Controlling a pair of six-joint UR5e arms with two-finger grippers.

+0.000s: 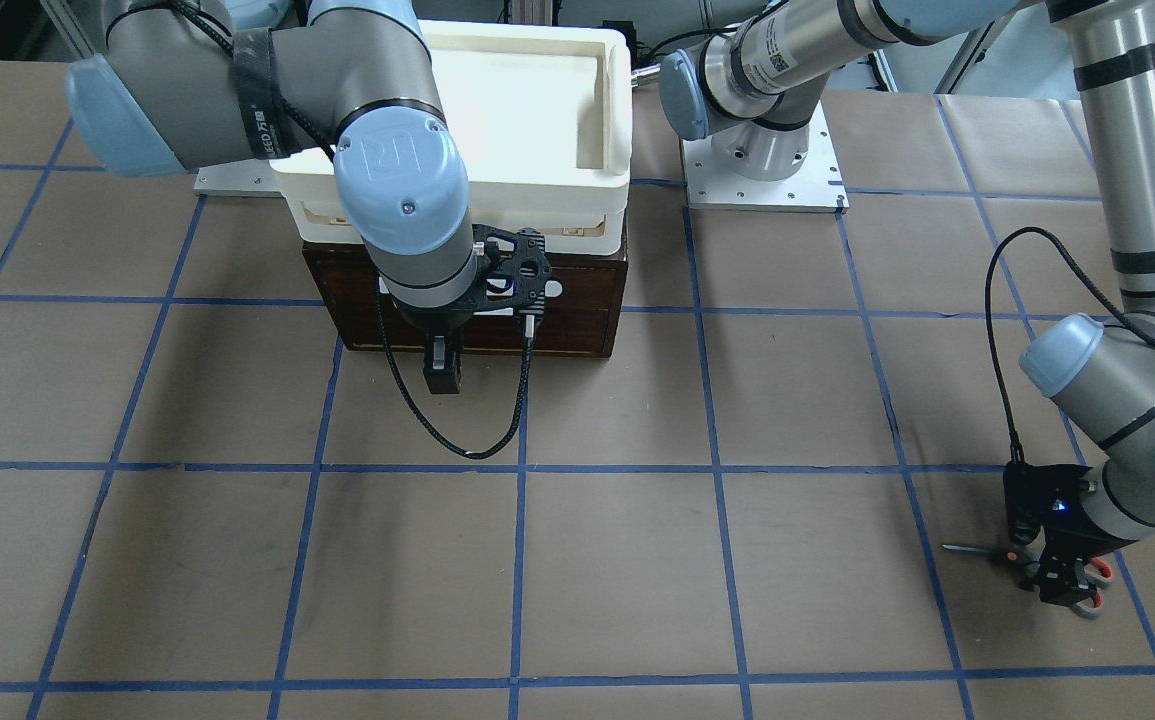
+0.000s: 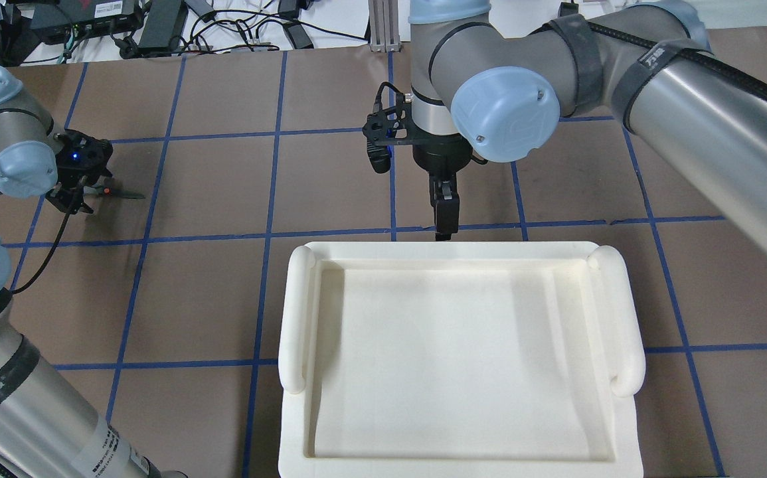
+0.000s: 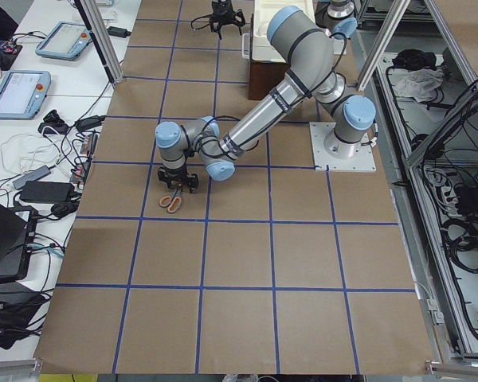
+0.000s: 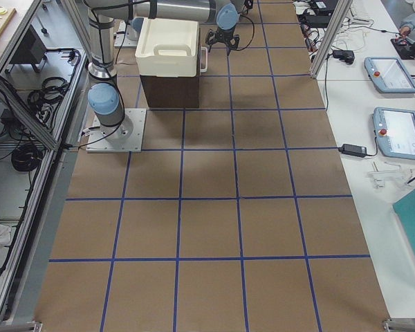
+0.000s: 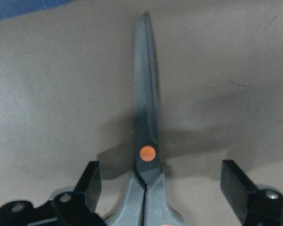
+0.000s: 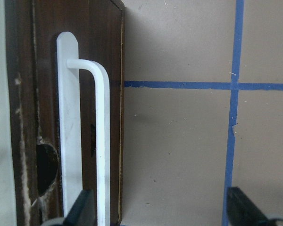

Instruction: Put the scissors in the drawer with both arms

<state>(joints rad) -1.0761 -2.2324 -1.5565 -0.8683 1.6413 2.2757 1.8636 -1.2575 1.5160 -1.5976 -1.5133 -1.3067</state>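
The worktop [image 1: 637, 560], brown paper gridded with blue tape, carries everything. The two jobs sit well apart on it, which is why each arm has its own. The right arm [image 1: 402, 190] reaches down in front of the cabinet near the robot's base. The left arm [image 1: 1147, 200] stretches out on its own side to where the scissors lie.

A white bin [image 2: 297, 318] sits on top of the cabinet and covers it from above, so the only way in is the front. The drawer [image 1: 587, 300] below it looks shut, its dark front flush with the case, and nothing can go in until it is pulled.

The scissors [image 5: 146, 117] lie flat on the paper, blades closed and pointing away from the wrist, handles under it. The left fingers [image 5: 90, 181] are spread wide, one on each side of the handle end near the orange pivot. They are low over the paper and clear of the scissors, set, I judge, to close across the narrow neck.

The right fingers [image 6: 85, 209] are likewise released. The white handle [image 6: 103, 141] stands just inside one of them, lined up so they can pinch the bar and pull.
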